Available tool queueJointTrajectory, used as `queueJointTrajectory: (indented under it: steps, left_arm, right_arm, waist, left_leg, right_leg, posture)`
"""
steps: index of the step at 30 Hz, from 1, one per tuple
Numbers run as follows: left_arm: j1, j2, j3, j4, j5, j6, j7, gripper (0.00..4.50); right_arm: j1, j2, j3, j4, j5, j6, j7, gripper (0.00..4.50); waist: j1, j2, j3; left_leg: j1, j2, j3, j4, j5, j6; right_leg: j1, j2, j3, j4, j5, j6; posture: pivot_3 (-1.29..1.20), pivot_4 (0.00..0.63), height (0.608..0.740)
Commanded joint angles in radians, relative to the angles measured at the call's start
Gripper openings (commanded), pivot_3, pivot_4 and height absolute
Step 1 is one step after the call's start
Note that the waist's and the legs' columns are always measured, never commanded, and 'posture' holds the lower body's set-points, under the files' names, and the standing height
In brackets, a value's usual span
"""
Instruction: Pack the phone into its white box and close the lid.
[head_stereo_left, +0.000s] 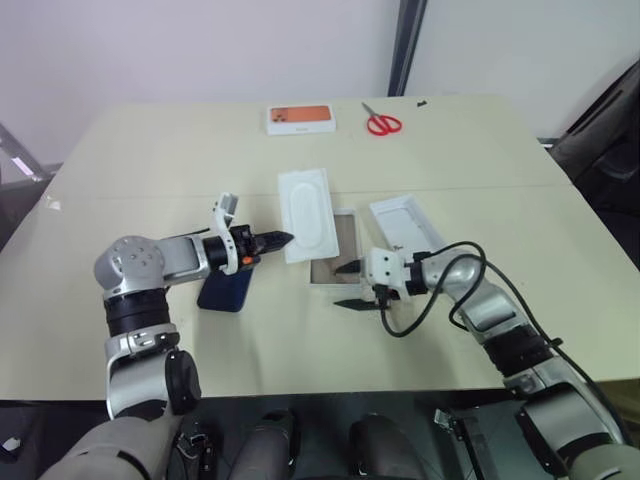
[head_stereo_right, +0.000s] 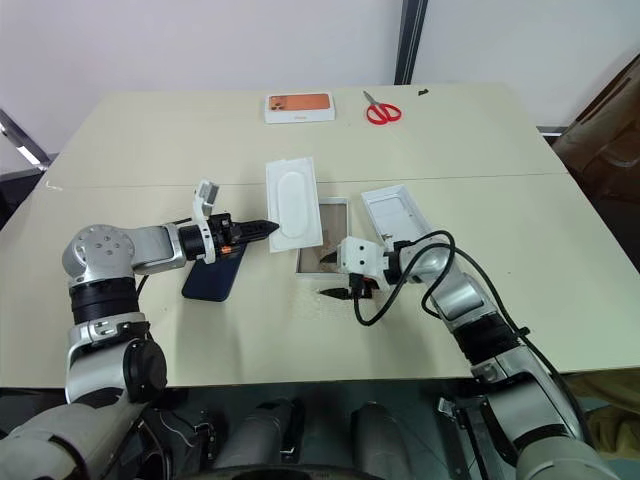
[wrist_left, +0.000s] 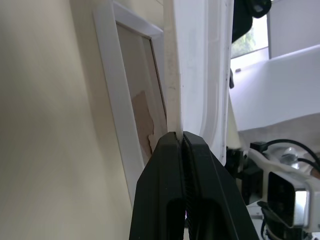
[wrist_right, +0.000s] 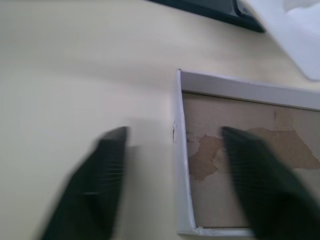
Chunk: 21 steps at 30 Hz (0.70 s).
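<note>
Phone (head_stereo_right: 213, 272) lies flat on the table (head_stereo_right: 150, 140) at the left, partly under the left arm; it looks slim, stiff and glassy, probably slippery and the heaviest piece here, so a grip across its long edges seems safer than one on the faces. Just right of it the left gripper (head_stereo_right: 266, 228) is pressed together on the left edge of a thin white insert (head_stereo_right: 292, 203), which tilts up over the far-left part of the box; the insert looks light and bendy, so an edge pinch may let it flex. Next comes the box (head_stereo_right: 322, 236), a shallow white-rimmed tray with a brownish, scuffed floor, sitting empty in the middle. It seems light cardboard that would slide if nudged. At its near end the right gripper (head_stereo_right: 343, 277) stands spread wide, one finger over the tray floor and one outside the rim, holding nothing. Right of the tray the lid (head_stereo_right: 397, 217) lies with its plain white inside up; it looks light and stiff enough to lift by a long rim.
</note>
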Motion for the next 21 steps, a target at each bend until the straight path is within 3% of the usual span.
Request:
queueJointTrajectory:
  steps: [1,7,12,16,19,21]
  left_arm:
    - [0.009,-0.008,-0.018,-0.043,-0.013,-0.011,0.000,0.00]
    - [0.022,-0.048,-0.040,-0.066,-0.013,-0.008,0.022,0.00]
    - [0.024,-0.080,-0.045,-0.063,-0.011,-0.004,0.040,0.00]
    - [0.019,-0.091,-0.064,-0.050,-0.001,-0.021,0.046,0.00]
    - [0.007,-0.089,-0.059,-0.036,-0.005,-0.017,0.048,0.95]
    - [0.006,-0.083,-0.075,-0.047,-0.005,-0.020,0.041,1.95]
  right_arm:
    - [0.027,-0.048,-0.078,-0.091,0.047,0.027,0.001,4.00]
    - [0.146,-0.136,-0.227,-0.161,0.131,0.094,-0.030,4.00]
    - [0.179,-0.123,-0.328,-0.195,0.218,0.174,-0.080,4.00]
    - [0.187,-0.114,-0.338,-0.192,0.196,0.160,-0.126,4.00]
    - [0.183,-0.105,-0.330,-0.200,0.196,0.166,-0.141,4.07]
    - [0.182,-0.101,-0.324,-0.201,0.195,0.162,-0.147,4.07]
  waist:
    - [0.004,0.000,0.000]
    - [0.005,0.000,0.000]
    - [-0.003,0.000,0.000]
    - [0.002,0.000,0.000]
    - [0.004,0.000,0.000]
    - [0.003,0.000,0.000]
  left_leg:
    - [0.000,0.000,0.000,0.000,0.000,0.000]
    - [0.000,0.000,0.000,0.001,0.000,0.000]
    - [0.000,0.000,0.000,-0.001,0.000,0.000]
    - [0.000,0.000,0.000,0.000,0.000,0.000]
    - [0.000,0.000,0.000,0.000,0.000,0.000]
    - [0.000,0.000,0.001,0.000,0.000,0.000]
  right_leg:
    - [0.000,0.000,0.000,0.000,0.000,0.000]
    - [0.001,0.000,0.000,0.000,0.000,0.000]
    - [0.000,0.000,0.001,0.000,0.000,0.000]
    - [0.000,0.000,0.001,0.000,0.000,0.000]
    - [0.001,0.000,0.001,0.000,0.000,0.000]
    - [0.001,0.000,0.001,0.000,0.000,0.000]
  posture:
    - [0.00,0.150,0.734]
    - [0.00,0.150,0.734]
    - [0.00,0.150,0.734]
    - [0.00,0.150,0.734]
    - [0.00,0.150,0.734]
    - [0.00,0.150,0.734]
